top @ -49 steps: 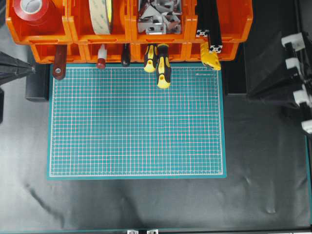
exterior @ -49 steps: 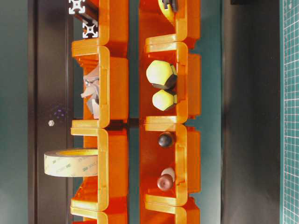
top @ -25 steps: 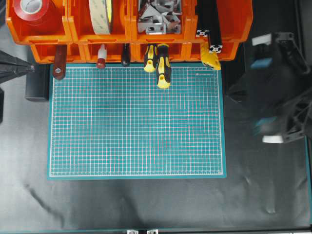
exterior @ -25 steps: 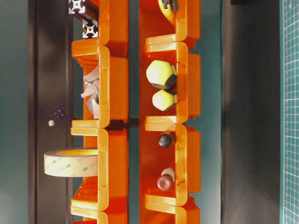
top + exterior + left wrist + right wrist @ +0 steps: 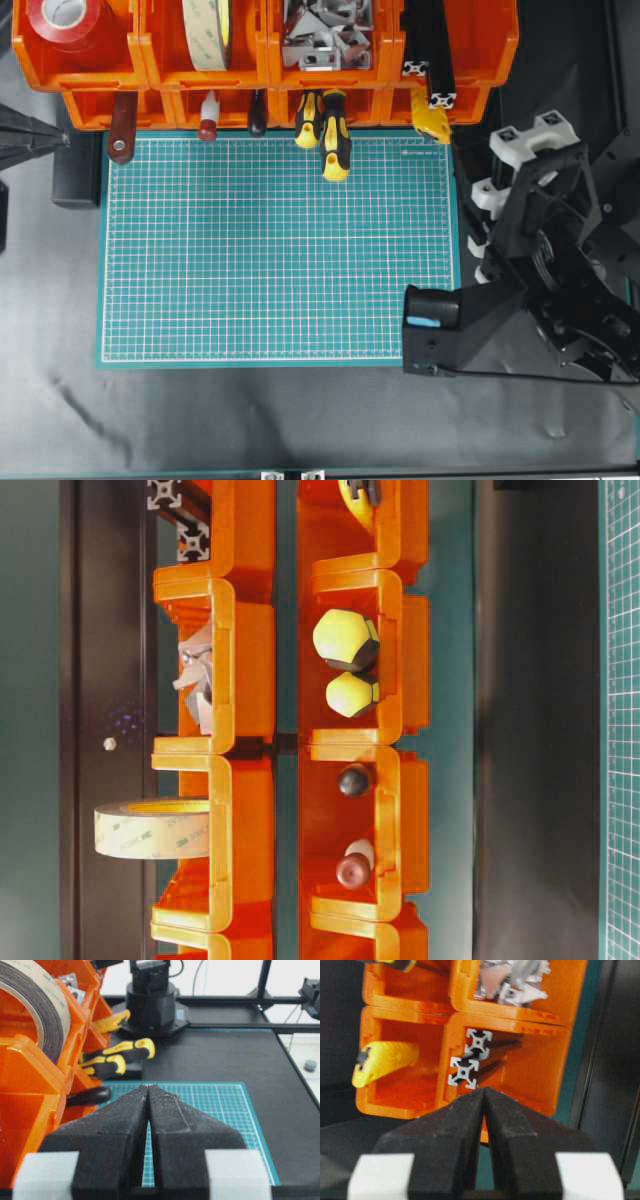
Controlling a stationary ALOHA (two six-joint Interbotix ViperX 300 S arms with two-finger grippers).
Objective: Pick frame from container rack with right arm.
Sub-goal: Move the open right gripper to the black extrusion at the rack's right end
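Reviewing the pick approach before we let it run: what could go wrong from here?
1. Two frames lie stacked, touching, in one bin of the rack; a grab could drag both.
2. The right end effector is shut, so it must open before it reaches them.
3. The yellow tool juts from the next bin, close enough to get bumped.

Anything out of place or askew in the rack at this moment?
One yellow-and-black screwdriver juts from its lower bin onto the green mat, further out than its neighbour. The frames overhang their upper bin's front. Nothing spilled or damaged.
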